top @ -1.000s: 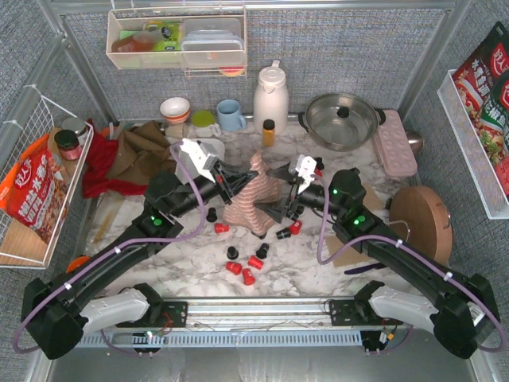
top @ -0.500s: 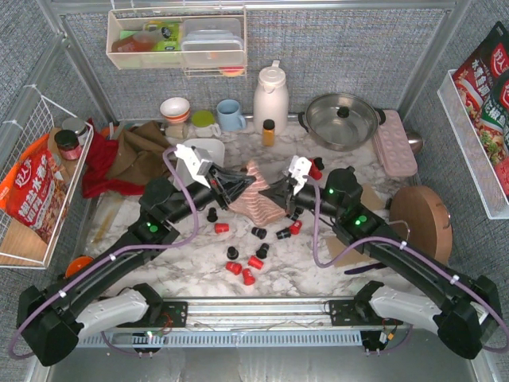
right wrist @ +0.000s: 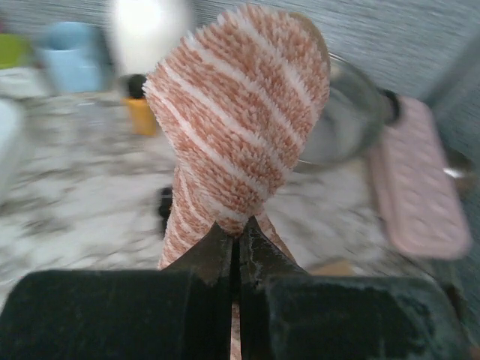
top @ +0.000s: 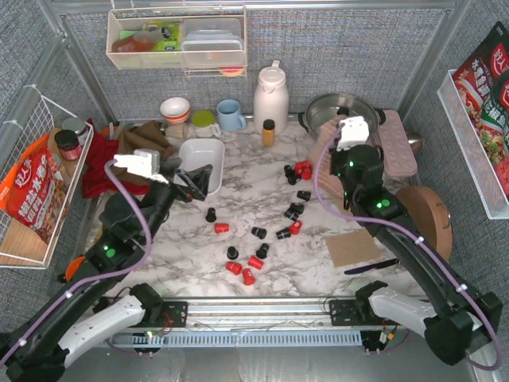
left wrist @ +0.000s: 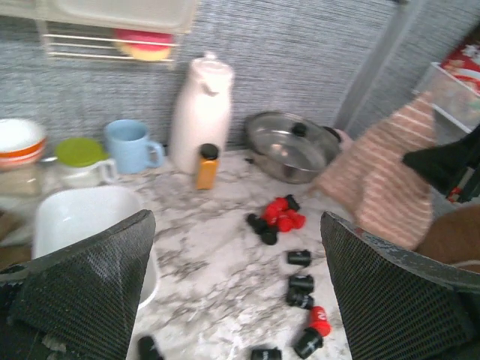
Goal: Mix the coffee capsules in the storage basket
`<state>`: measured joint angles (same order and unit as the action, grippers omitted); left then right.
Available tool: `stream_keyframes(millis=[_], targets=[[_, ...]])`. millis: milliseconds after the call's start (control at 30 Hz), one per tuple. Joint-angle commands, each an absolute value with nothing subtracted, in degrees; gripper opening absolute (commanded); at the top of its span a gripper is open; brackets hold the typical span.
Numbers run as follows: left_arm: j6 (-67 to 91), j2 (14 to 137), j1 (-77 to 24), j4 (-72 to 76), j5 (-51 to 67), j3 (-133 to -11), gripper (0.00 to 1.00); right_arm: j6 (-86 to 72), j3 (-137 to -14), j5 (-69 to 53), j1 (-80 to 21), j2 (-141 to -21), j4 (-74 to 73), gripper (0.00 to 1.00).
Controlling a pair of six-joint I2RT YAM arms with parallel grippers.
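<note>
Red and black coffee capsules (top: 254,262) lie scattered on the marble, with a cluster (top: 301,169) further back that also shows in the left wrist view (left wrist: 283,216). The white storage basket (top: 200,155) stands at the back left and looks empty (left wrist: 75,217). My left gripper (top: 200,180) is open at the basket's near edge, with nothing between its fingers (left wrist: 236,300). My right gripper (right wrist: 238,241) is shut on a pink-and-white striped cloth (right wrist: 240,127). That cloth hangs at the back right (top: 321,179), beside the capsule cluster.
A white thermos (top: 270,95), an amber bottle (top: 269,131), a blue mug (top: 231,115) and a steel pot (top: 342,119) line the back. A pink tray (top: 394,143), a round wooden board (top: 421,219) and a cardboard piece (top: 354,247) sit right. Red and brown cloths (top: 127,155) lie left.
My left gripper opened, let go of the striped cloth and drew back left to the basket. My right gripper shut on the cloth and carried it back right, uncovering capsules.
</note>
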<state>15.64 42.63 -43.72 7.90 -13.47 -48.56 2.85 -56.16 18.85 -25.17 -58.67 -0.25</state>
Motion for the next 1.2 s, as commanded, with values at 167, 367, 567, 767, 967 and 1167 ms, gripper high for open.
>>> stream_keyframes(millis=[167, 367, 567, 767, 967, 1167], targets=[[11.80, 34.50, -43.68, -14.49, -25.75, -49.64, 0.99, 0.49, -64.30, 32.98, -7.70, -75.38, 5.30, 0.00], [10.41, 30.32, -43.73, -12.60, -26.12, -44.40, 0.99, 0.62, -77.31, 31.09, -1.75, -93.13, 5.88, 0.00], [10.42, 27.91, -43.60, -12.99, -27.12, -43.17, 0.99, 1.01, -91.71, 31.26, 1.81, -110.04, -1.14, 0.15], [9.70, 25.42, -43.59, -13.50, -29.83, -42.32, 0.99, 2.33, -96.81, 31.88, 3.56, -114.68, -6.28, 0.87], [9.73, 25.35, -43.51, -13.60, -30.67, -42.10, 0.99, 2.37, -92.95, 32.61, 3.24, -107.69, -5.33, 0.99], [9.39, 26.11, -43.51, -13.91, -32.04, -41.44, 0.99, 5.42, -85.86, 37.34, -0.39, -96.72, -2.77, 0.99]])
